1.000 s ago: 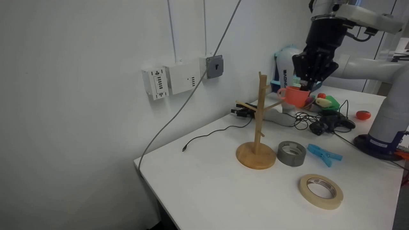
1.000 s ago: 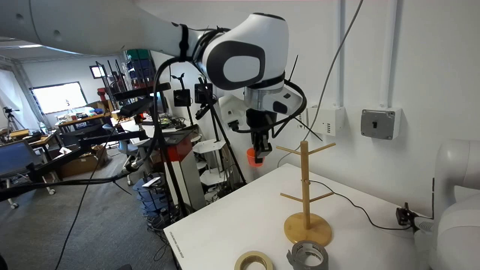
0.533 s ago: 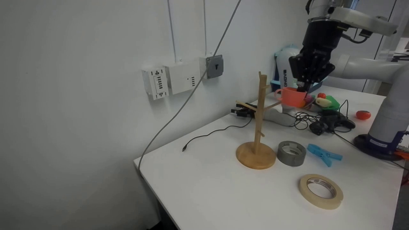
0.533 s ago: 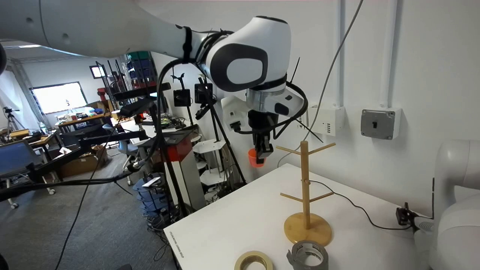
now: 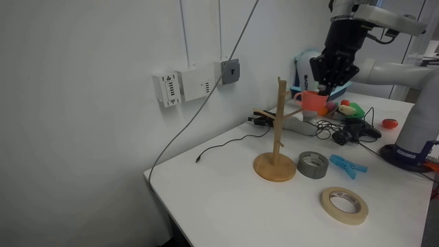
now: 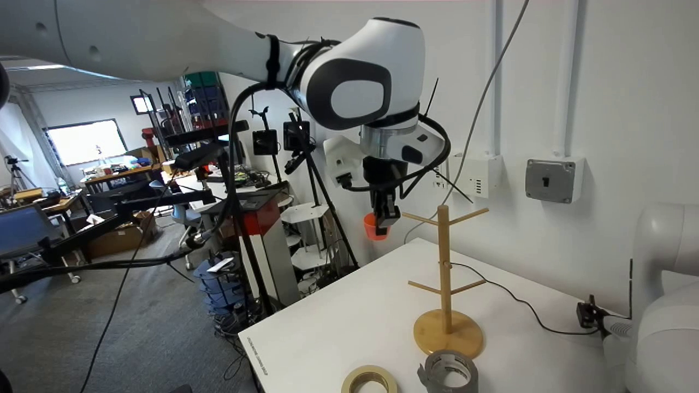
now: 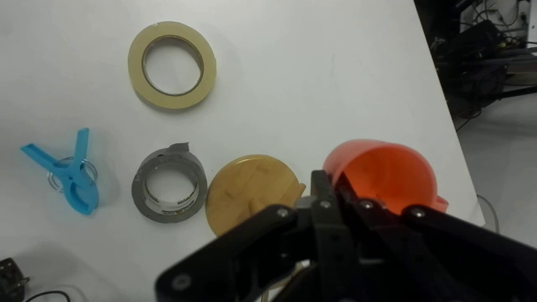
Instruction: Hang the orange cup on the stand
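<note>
The orange cup (image 5: 313, 102) hangs in the air, roughly upright, its handle pointing left in an exterior view. My gripper (image 7: 333, 178) is shut on the cup's wall, one finger inside and one outside. The cup also shows partly behind the fingers in an exterior view (image 6: 373, 228). The wooden stand (image 5: 278, 127) stands upright on the table. In an exterior view the cup and gripper are left of the stand's (image 6: 445, 262) upper left peg, apart from it. In the wrist view the stand's base (image 7: 243, 180) is left of the fingers, and the cup's handle (image 7: 441, 204) points away from it.
A grey tape roll (image 5: 312, 165) stands beside the stand's base. A tan tape ring (image 5: 344, 206) and a blue clamp (image 5: 348, 166) lie nearby. Black cables (image 5: 325, 129) and another white arm (image 6: 666, 305) are farther along the table. A wall runs behind the stand.
The gripper and cup have barely moved. The stand has not moved.
</note>
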